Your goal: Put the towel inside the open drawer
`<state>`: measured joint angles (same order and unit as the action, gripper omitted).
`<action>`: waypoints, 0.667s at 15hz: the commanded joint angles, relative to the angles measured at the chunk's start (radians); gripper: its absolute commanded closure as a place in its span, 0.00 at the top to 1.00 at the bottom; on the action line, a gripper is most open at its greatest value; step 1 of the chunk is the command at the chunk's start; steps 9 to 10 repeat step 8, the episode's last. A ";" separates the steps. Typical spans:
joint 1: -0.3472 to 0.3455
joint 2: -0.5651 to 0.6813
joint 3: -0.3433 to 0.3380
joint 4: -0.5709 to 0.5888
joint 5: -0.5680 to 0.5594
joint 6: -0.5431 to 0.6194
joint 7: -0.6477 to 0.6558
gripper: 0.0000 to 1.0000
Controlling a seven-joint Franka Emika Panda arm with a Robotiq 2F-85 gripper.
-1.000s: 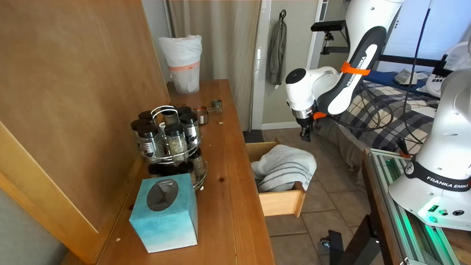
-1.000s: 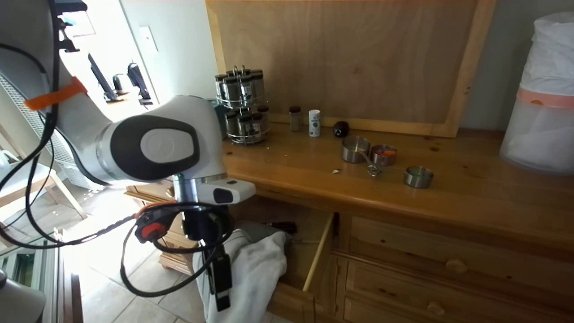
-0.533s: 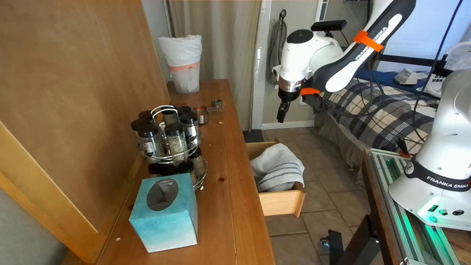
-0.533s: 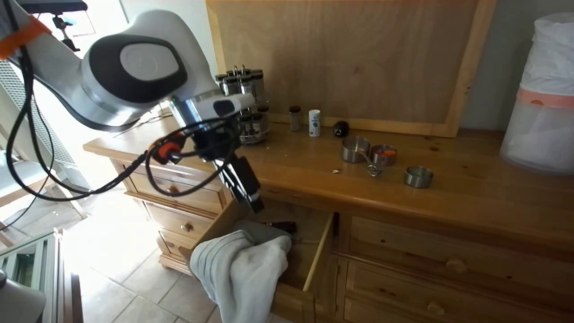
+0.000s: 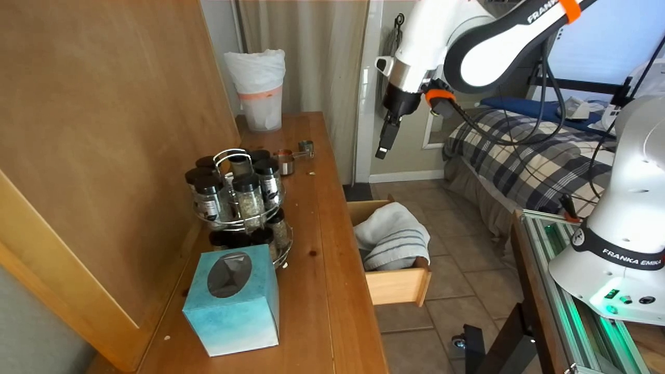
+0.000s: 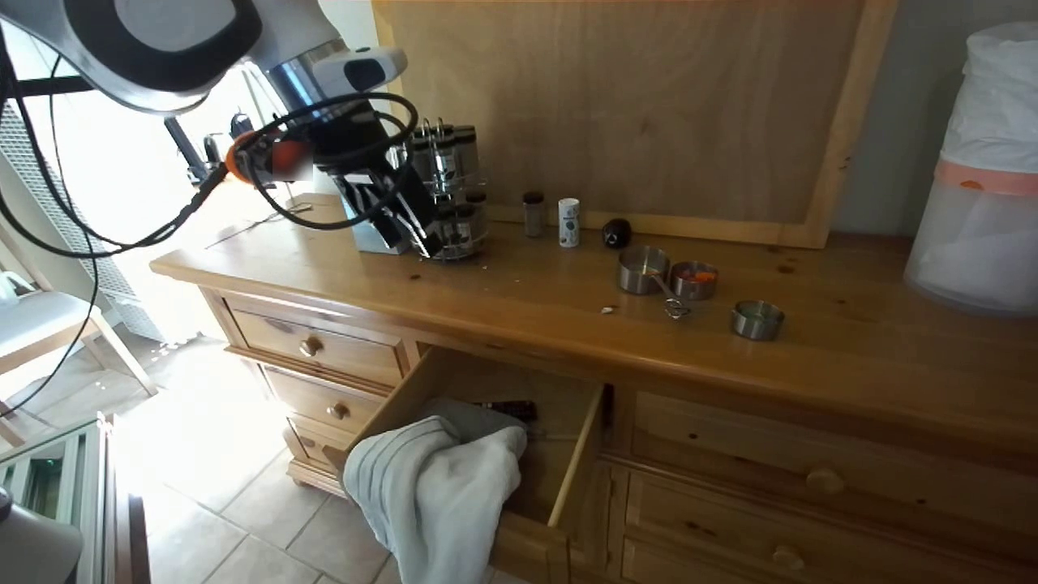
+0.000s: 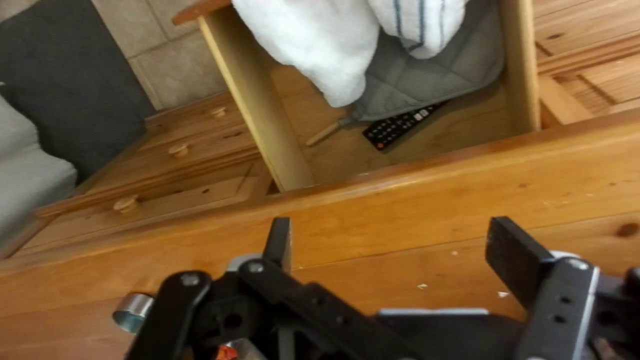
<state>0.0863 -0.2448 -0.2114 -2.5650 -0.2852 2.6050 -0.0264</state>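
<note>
The white towel with blue-grey stripes (image 5: pixel 397 234) lies bunched in the open drawer (image 5: pixel 397 285). In an exterior view the towel (image 6: pixel 454 487) hangs over the front edge of the drawer (image 6: pixel 577 462). The wrist view shows part of the towel (image 7: pixel 320 40) at the top, inside the drawer (image 7: pixel 255 105). My gripper (image 7: pixel 390 225) is open with nothing between its fingers. It is in the air, tilted, well above and apart from the towel, in both exterior views (image 5: pixel 382 151) (image 6: pixel 409 237). The towel's lower end is cut off in an exterior view.
A grey quilted cloth (image 7: pixel 430 80) and a black remote (image 7: pixel 400 125) lie in the drawer. The dresser top (image 6: pixel 527 300) bears a spice rack (image 6: pixel 442 195), a tissue box (image 5: pixel 234 306), metal measuring cups (image 6: pixel 643 270), small bottles and a lined bin (image 5: pixel 260 93).
My gripper has risen from beside the towel and tilted, moving up and away from the drawer. The towel's outer side drew in toward the drawer early on, then stayed still.
</note>
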 commanded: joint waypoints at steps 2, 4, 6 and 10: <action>0.044 -0.131 -0.010 0.060 0.283 -0.242 -0.335 1.00; -0.002 -0.104 0.034 0.049 0.249 -0.195 -0.302 1.00; 0.004 -0.132 0.029 0.064 0.267 -0.234 -0.370 1.00; 0.006 -0.136 0.028 0.063 0.268 -0.238 -0.385 1.00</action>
